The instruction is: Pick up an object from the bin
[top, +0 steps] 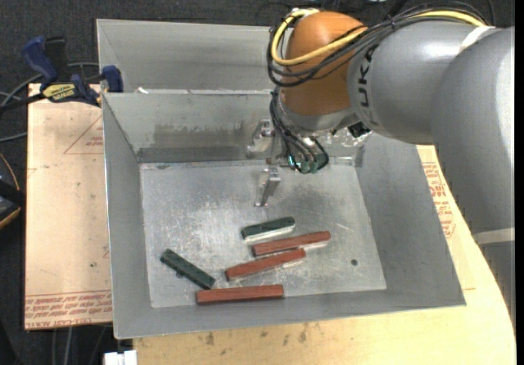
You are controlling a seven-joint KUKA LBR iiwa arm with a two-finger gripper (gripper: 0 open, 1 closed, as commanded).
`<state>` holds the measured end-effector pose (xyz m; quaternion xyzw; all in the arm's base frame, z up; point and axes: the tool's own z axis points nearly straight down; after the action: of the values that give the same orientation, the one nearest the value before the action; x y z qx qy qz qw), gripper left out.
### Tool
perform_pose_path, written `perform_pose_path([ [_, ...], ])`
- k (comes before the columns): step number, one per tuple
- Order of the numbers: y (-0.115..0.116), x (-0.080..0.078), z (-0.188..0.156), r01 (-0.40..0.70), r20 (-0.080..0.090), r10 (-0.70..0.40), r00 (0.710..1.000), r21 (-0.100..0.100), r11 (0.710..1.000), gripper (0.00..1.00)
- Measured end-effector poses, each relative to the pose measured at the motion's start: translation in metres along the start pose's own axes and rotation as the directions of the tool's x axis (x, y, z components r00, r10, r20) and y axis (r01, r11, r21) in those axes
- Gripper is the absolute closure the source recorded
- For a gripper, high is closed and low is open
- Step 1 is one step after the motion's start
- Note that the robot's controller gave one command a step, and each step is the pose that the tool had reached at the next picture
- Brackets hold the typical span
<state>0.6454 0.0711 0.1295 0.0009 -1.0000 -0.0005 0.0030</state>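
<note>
Our end effector [266, 186] hangs over the bin [188, 208]; we cannot tell if it is spread or pressed together. We think nothing is picked yet: the nearest thing, a green-and-white stick [268, 229], lies on the bin floor.

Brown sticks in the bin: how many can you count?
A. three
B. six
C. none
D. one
A: three reddish-brown sticks lie side by side on the floor of the bin, the others being a dark green stick and a green-and-white one.
</note>
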Motion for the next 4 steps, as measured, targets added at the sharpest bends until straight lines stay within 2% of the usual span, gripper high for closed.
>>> perform_pose_path([
  [2, 0.0, -0.002, -0.005, -0.001, 0.008, 0.001, 1.0, -0.001, 1.0, 0.0],
  [3, 0.001, 0.016, -0.023, 0.177, 0.005, -0.177, 0.984, 0.001, 0.984, 0.0],
  [4, -0.002, 0.066, 0.051, 0.286, 0.023, -0.286, 0.958, 0.002, 0.958, 1.0],
])
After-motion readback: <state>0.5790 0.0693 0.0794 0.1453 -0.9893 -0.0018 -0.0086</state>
